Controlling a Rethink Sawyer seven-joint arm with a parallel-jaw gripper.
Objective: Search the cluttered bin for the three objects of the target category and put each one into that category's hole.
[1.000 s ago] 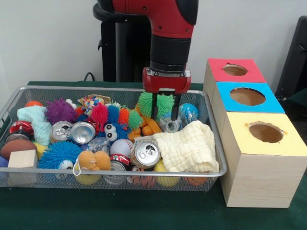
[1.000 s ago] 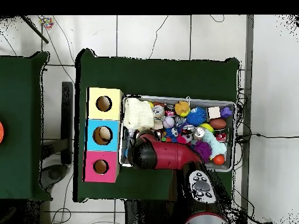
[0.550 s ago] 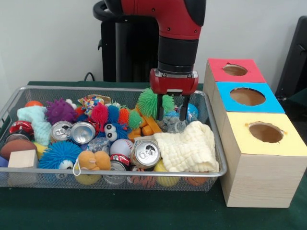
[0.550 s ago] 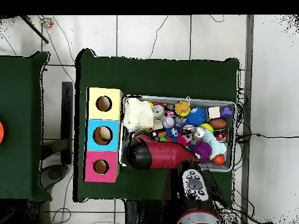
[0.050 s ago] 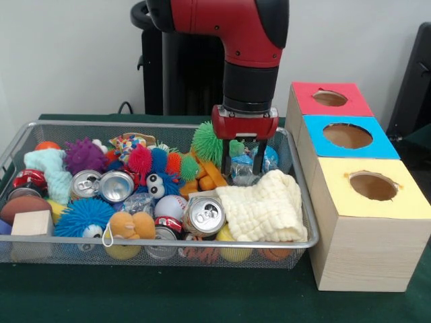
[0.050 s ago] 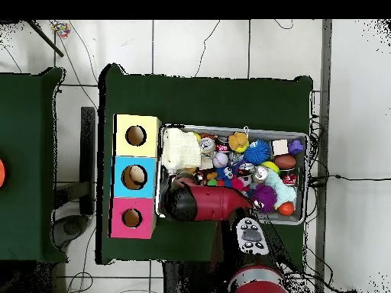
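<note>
My gripper (image 5: pixel 242 160) hangs open inside the wire bin (image 5: pixel 306 222), toward its back right in the front view. Its two dark fingers (image 5: pixel 225 159) straddle a crumpled clear plastic piece (image 5: pixel 242 172) without closing on it. In the front view, a green spiky ball (image 5: pixel 207 142) is just left of the fingers, and a blue ball (image 5: pixel 267 159) is just right of them. Silver cans (image 5: pixel 204 214) (image 5: pixel 116 186) (image 5: pixel 85 183) lie among the toys. Three boxes with holes stand right of the bin in the front view: red (image 5: pixel 330 99), blue (image 5: pixel 347 136), yellow (image 5: pixel 372 186). In the overhead view the arm (image 6: pixel 206 202) hides the gripper.
A cream cloth (image 5: pixel 264 206) lies in front of the gripper. Purple (image 5: pixel 84 155), pink (image 5: pixel 139 160) and blue (image 5: pixel 83 215) spiky balls, a wooden block (image 5: pixel 32 223), a baseball (image 5: pixel 168 205) and red cans (image 5: pixel 28 180) crowd the bin. The overhead view shows the boxes (image 6: pixel 135 177) left of the bin (image 6: pixel 229 127).
The arm has shifted to the right in the front view and dropped slightly. Its fingers have gone from over the green spiky ball to either side of the clear plastic piece.
</note>
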